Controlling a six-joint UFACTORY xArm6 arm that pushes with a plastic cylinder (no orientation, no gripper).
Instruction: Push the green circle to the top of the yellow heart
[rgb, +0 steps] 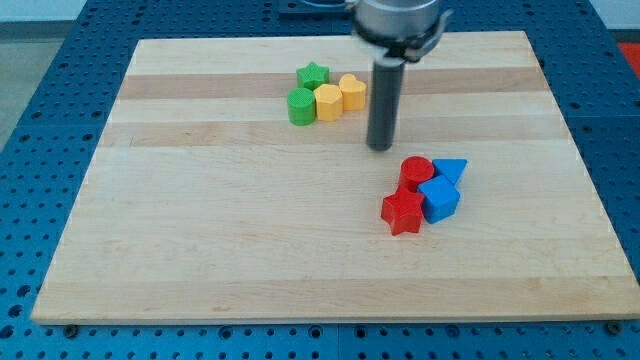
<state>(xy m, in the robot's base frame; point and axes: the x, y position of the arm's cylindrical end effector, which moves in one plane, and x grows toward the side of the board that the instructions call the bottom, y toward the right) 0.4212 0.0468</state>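
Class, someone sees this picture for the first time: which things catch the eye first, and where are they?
The dark rod hangs from the view's top, my tip on the bare wooden board. At the view's top sit green star, green circle, yellow hexagon and yellow heart; a red-and-blue cluster lies lower right.

Dark, straight cylindrical rod ending at my tip (380, 147), below a wider, perhaps grey metallic, round collar.

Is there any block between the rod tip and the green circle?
Yes. My tip is to the view's right of the green circle; the yellow hexagon and the yellow heart stand between them.
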